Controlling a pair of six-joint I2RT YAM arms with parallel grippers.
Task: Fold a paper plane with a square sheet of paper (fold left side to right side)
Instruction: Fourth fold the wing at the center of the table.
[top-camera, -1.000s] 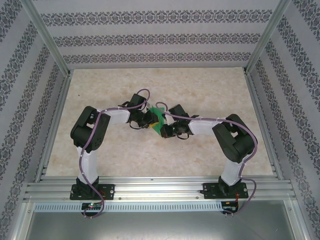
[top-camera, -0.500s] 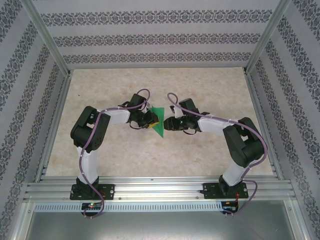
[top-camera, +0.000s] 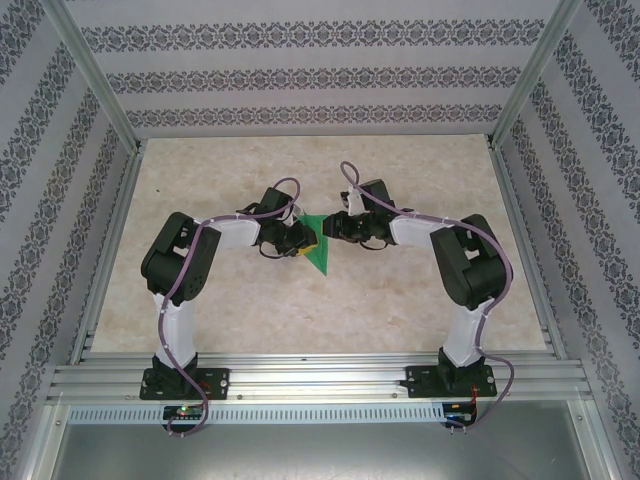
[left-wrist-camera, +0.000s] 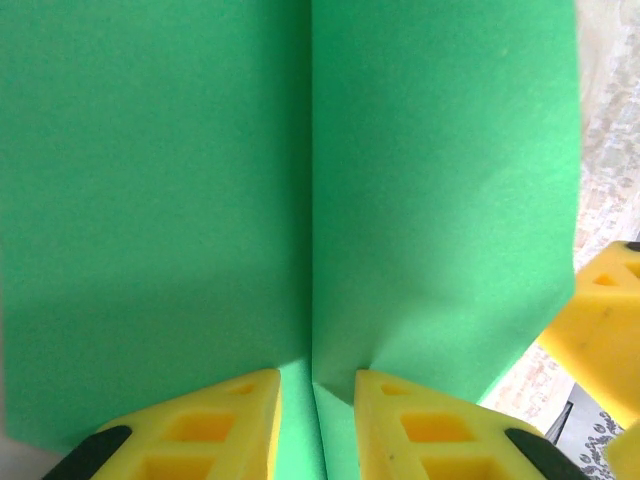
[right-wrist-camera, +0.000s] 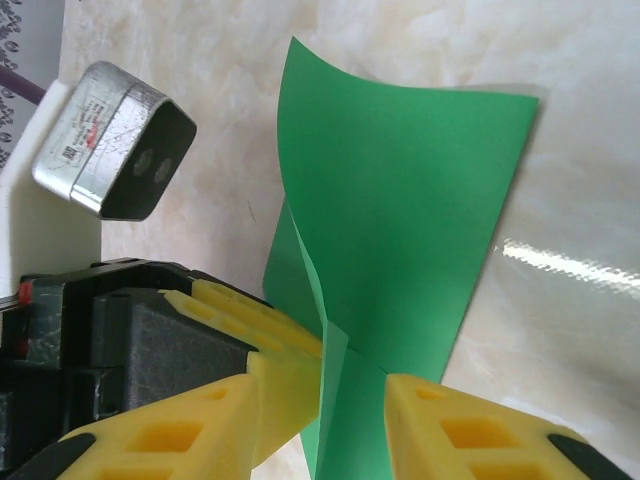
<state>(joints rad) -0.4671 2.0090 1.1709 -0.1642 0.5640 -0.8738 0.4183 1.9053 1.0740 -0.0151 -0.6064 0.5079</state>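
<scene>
One square sheet of paper — bright green, matte, creased down its middle, near the centre of the table.

Left gripper: at the sheet's 9 o'clock in the overhead view. Its jaws are part open around the creased edge, with the flaps fanning out either side of the fold.

Right gripper: at the sheet's 2 o'clock. Its jaws are apart, and a corner of the sheet lies in the gap, pinched by neither finger.

Handling, as judged: very light and limp, springy at the fold — the flaps will likely reopen unless pressed flat. It should crumple or tear under a hard pull and slide easily on the smooth tabletop.

Best hold: a free edge or corner, well away from the crease, with the left gripper as anchor.
</scene>
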